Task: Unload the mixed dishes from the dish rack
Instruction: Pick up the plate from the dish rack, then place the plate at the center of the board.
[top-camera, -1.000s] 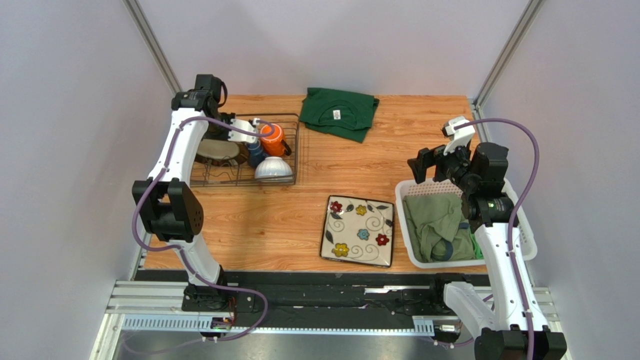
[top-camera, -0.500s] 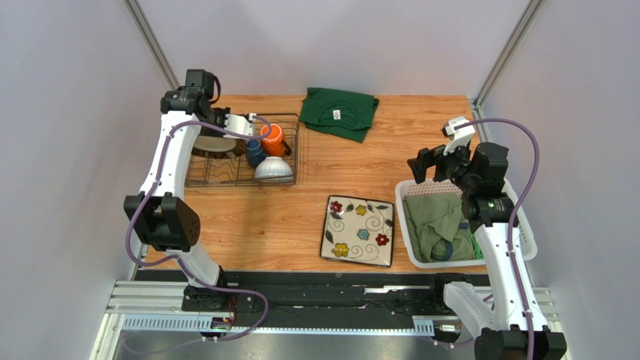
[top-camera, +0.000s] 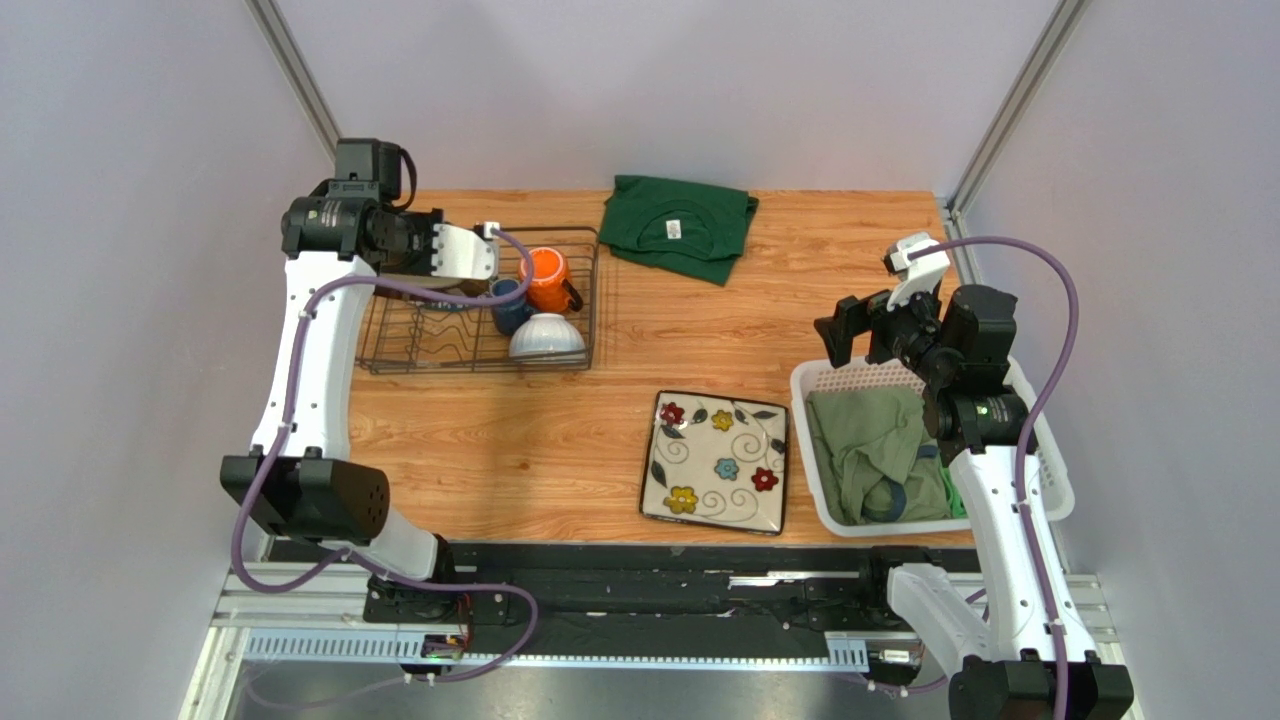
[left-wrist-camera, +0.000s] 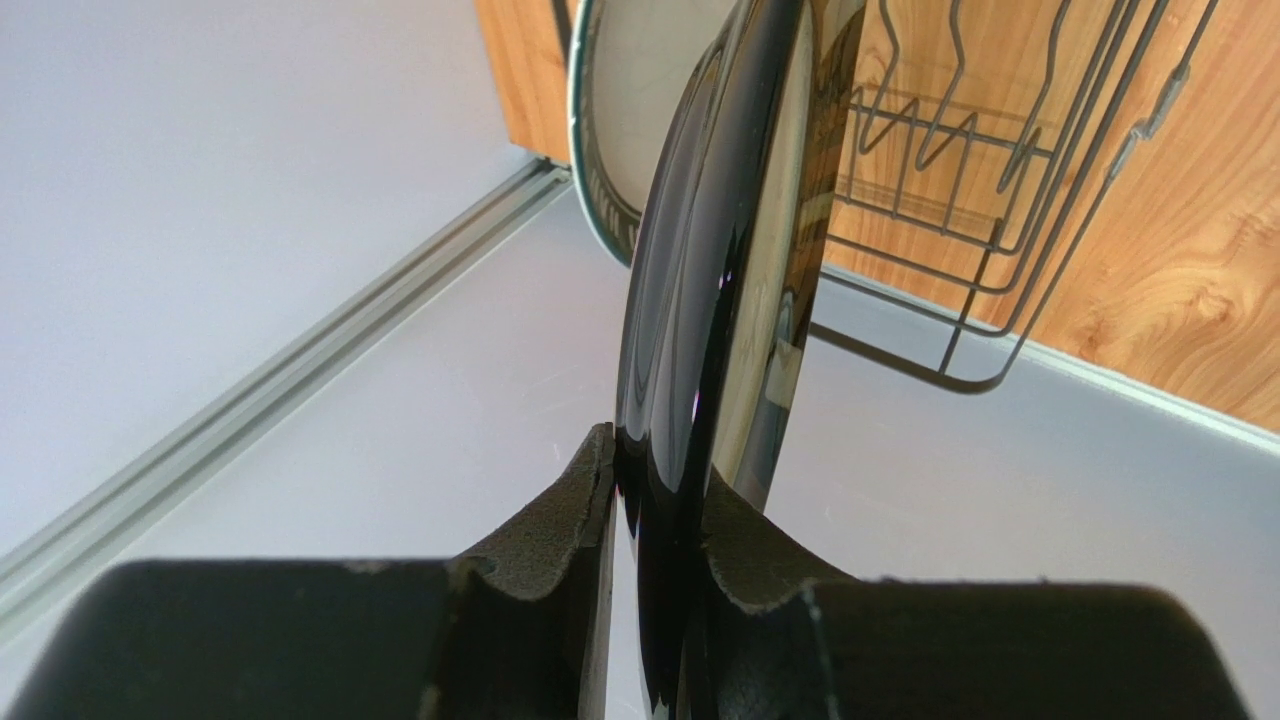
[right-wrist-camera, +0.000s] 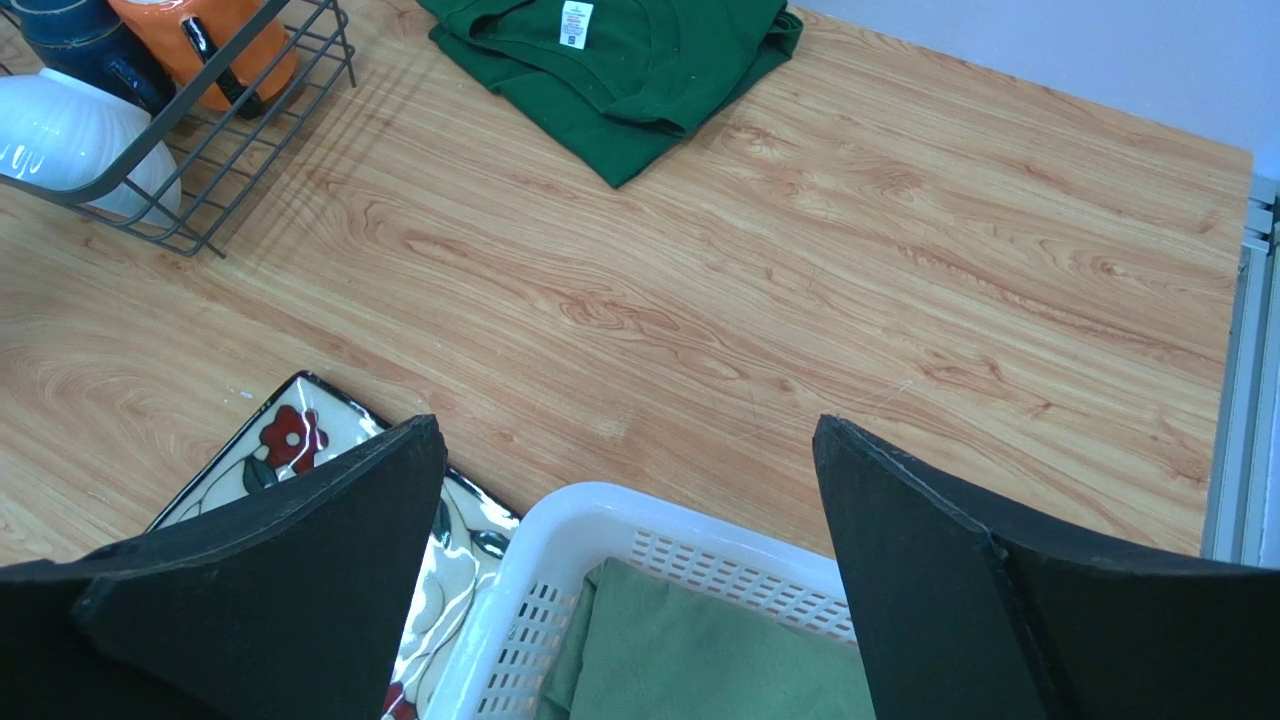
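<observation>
The wooden surface (top-camera: 842, 255) carries everything, with a white slatted laundry basket (top-camera: 810, 375) at its right side holding olive cloth (top-camera: 879, 443), and a folded green shirt (top-camera: 679, 225) at the far edge. The dish rack (top-camera: 451, 342) stands at the far left; its right end holds the small white bowl (top-camera: 547, 339) at the near corner, the orange mug (top-camera: 546, 276) behind it and the dark blue mug (top-camera: 510, 305) just left of that. The square cream plate with coloured flowers (top-camera: 717, 461) lies flat on the surface, just left of the laundry basket and well apart from the rack. The left claw (left-wrist-camera: 661, 495) is closed on the rim of the round dark-rimmed plate (left-wrist-camera: 721, 225), which stands on edge between the fingers (left-wrist-camera: 564, 518), at the rack's far left end; it seems raised above the bars, though the top view hides the plate behind the arm. The right claw (right-wrist-camera: 619, 450) is spread wide and holds nothing, hanging above the far left corner of the laundry basket
</observation>
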